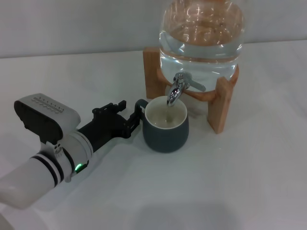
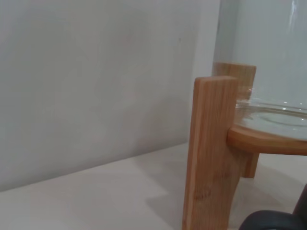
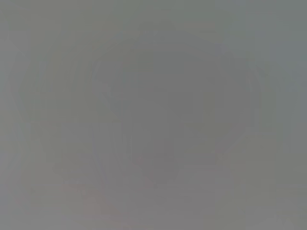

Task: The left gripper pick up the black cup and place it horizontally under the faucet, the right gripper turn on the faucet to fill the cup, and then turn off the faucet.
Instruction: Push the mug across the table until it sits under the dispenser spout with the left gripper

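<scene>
cup (image 1: 165,130) handle between left gripper (image 1: 135,116) jaws.

Bright, even overhead light, soft shadows on the counter (image 1: 249,182), glints on the glass jar (image 1: 201,33), right wrist view a featureless grey blur.

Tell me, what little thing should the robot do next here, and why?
Probably bring the right gripper in to the faucet lever. The black cup already stands upright on the table under the spout, with the left gripper at its handle. The right gripper is not in the head view, and its wrist view shows only grey. Whether water is running is hard to tell.
</scene>
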Robot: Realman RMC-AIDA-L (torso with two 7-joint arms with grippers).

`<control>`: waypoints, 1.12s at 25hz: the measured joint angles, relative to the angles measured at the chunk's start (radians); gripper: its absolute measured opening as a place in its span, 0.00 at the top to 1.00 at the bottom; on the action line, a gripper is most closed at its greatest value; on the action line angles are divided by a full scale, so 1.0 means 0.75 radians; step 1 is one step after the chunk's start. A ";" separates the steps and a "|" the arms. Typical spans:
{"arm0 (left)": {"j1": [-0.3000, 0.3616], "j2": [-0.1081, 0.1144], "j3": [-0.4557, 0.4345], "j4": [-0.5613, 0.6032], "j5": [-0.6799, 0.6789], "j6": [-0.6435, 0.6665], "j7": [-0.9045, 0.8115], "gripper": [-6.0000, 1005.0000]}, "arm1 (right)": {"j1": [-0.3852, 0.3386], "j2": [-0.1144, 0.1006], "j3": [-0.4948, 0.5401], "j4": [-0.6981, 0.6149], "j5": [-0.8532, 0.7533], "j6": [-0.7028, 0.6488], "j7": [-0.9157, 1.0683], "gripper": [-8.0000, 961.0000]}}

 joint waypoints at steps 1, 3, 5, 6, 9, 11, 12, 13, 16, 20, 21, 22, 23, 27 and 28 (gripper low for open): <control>0.002 0.000 0.000 0.000 0.000 0.000 0.000 0.53 | -0.001 0.000 0.000 -0.001 0.000 0.000 0.000 0.12; 0.010 0.000 0.000 -0.001 0.000 0.000 0.000 0.53 | -0.002 0.000 0.000 -0.002 0.000 0.000 0.000 0.12; 0.016 0.000 0.000 -0.005 0.000 0.000 0.000 0.53 | -0.003 -0.001 0.000 -0.002 0.000 -0.001 0.000 0.12; 0.017 0.000 0.000 -0.010 0.000 0.000 0.000 0.53 | -0.003 -0.002 0.000 -0.003 0.000 -0.003 0.000 0.12; 0.021 0.001 0.000 -0.019 0.000 0.000 0.000 0.53 | -0.005 -0.004 0.000 -0.004 0.000 -0.011 0.000 0.12; 0.022 0.001 0.000 -0.019 0.000 0.000 0.000 0.53 | -0.005 -0.004 0.000 -0.005 0.000 -0.014 0.000 0.12; 0.022 0.002 0.000 -0.021 0.000 0.000 0.000 0.53 | -0.005 -0.005 0.000 -0.005 0.000 -0.018 0.000 0.12; 0.022 0.002 0.000 -0.026 0.000 0.000 0.001 0.53 | -0.005 -0.005 0.000 -0.005 0.000 -0.023 0.000 0.12; 0.022 0.003 0.000 -0.036 0.000 -0.002 0.005 0.53 | -0.005 -0.007 0.000 -0.005 -0.001 -0.030 0.000 0.12; 0.025 0.004 0.000 -0.037 0.000 -0.009 0.006 0.53 | -0.005 -0.008 0.000 -0.004 -0.001 -0.031 0.000 0.12; 0.026 0.004 0.000 -0.037 0.000 -0.013 0.006 0.53 | -0.005 -0.008 0.000 -0.005 -0.001 -0.031 0.000 0.12; 0.029 0.004 0.000 -0.037 0.000 -0.016 0.006 0.53 | -0.005 -0.008 0.000 -0.005 -0.001 -0.031 0.000 0.12; 0.031 0.004 0.000 -0.036 0.001 -0.019 0.007 0.53 | -0.005 -0.008 0.000 -0.005 -0.001 -0.031 0.000 0.12; 0.044 0.005 0.000 -0.025 0.001 -0.034 0.007 0.53 | -0.004 -0.008 0.000 -0.002 -0.002 -0.031 0.000 0.12; 0.047 0.006 0.000 -0.023 0.000 -0.037 0.007 0.53 | -0.003 -0.008 0.000 -0.002 -0.002 -0.034 0.000 0.12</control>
